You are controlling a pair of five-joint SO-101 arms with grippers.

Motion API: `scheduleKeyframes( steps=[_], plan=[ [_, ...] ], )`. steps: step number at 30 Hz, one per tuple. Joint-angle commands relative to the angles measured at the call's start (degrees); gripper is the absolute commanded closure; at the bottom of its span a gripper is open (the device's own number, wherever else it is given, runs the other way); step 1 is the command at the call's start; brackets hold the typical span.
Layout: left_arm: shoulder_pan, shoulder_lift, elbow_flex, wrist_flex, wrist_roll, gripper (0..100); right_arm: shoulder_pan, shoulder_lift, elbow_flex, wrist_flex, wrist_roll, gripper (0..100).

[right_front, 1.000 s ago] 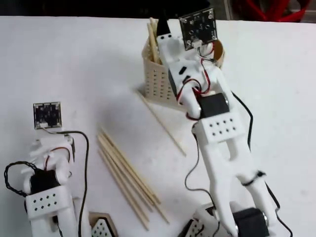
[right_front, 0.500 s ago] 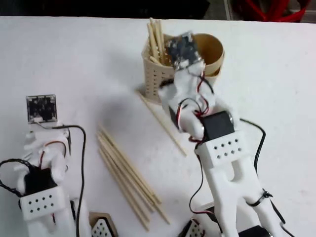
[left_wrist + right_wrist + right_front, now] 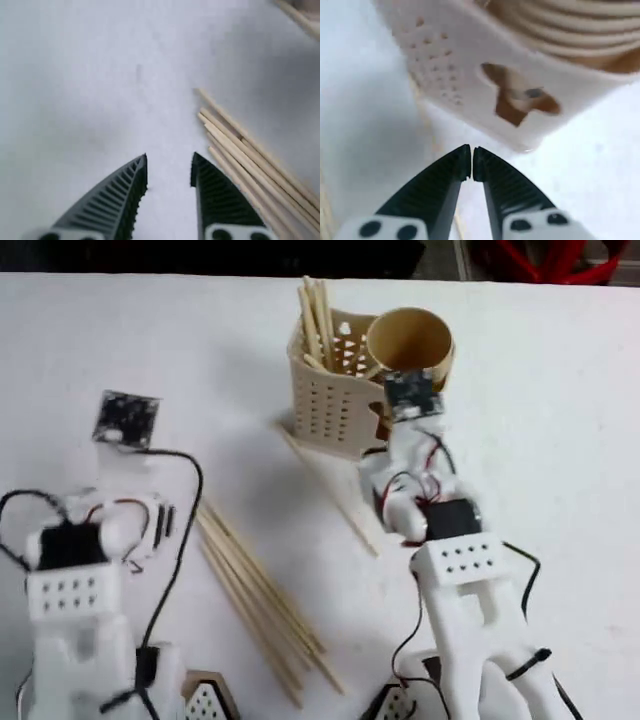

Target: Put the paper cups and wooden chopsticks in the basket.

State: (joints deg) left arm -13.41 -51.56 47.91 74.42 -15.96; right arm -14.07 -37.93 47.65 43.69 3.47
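Note:
A cream perforated basket [image 3: 328,400] stands at the far middle of the table. Several wooden chopsticks [image 3: 317,312] stand upright in it, and a tan paper cup [image 3: 410,340] sits in its right half. More chopsticks [image 3: 258,592] lie loose in a bundle on the table, and a single one [image 3: 330,490] lies slanted in front of the basket. My right gripper [image 3: 471,152] is shut on nothing, low and just in front of the basket wall [image 3: 470,75]. My left gripper [image 3: 169,162] is open over bare table, just beside the ends of the loose chopsticks [image 3: 245,150].
The right arm [image 3: 450,550] stretches from the near edge to the basket. The left arm [image 3: 75,580] stands at the near left, and its cable loops beside the bundle. A small dark-edged object [image 3: 205,700] sits at the near edge.
The right arm has drawn back from above the basket and come down in front of it, uncovering the paper cup. The left arm has swung right, towards the loose chopsticks.

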Motion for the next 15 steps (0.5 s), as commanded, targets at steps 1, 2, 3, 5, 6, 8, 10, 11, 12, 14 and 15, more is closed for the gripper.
scheduleKeyframes(
  steps=[1, 2, 3, 5, 6, 8, 10, 11, 12, 14, 15],
  plan=[
    [1.98, 9.36, -3.34, 1.49, 7.12, 77, 3.56, -1.63, -0.26, -2.24, -1.23, 98.1],
    [2.33, 11.03, -3.43, 1.49, 9.14, 76, 3.74, -1.63, -0.26, -2.24, -1.23, 98.1],
    [2.95, 12.44, -3.25, 1.49, 10.90, 75, 3.82, -1.63, -0.26, -2.24, -1.23, 98.1],
    [5.05, 15.34, -3.08, 1.49, 14.07, 75, 3.82, -1.63, -0.18, -2.24, -1.23, 98.1],
    [6.29, 16.84, -2.90, 1.58, 15.56, 75, 3.74, -1.63, -0.18, -2.24, -1.23, 98.1],
    [8.92, 20.00, -2.29, 1.23, 18.73, 75, 3.74, -1.63, -0.18, -2.24, -1.23, 98.1],
    [11.74, 23.60, -1.32, -0.62, 21.80, 75, 3.82, -1.63, -0.09, -2.24, -1.23, 98.1],
    [12.97, 25.45, -0.97, -1.85, 23.21, 75, 3.82, -1.63, -0.09, -2.24, -1.23, 98.1],
    [14.02, 27.47, -0.70, -3.16, 24.35, 75, 3.82, -1.63, -0.09, -2.24, -1.23, 98.1],
    [15.60, 31.60, -0.62, -5.71, 25.85, 75, 3.91, -1.63, -0.09, -2.15, -1.23, 98.1],
    [16.13, 33.63, -0.97, -6.68, 26.37, 75, 3.91, -1.63, -0.09, -2.15, -1.23, 98.1]
  ],
)
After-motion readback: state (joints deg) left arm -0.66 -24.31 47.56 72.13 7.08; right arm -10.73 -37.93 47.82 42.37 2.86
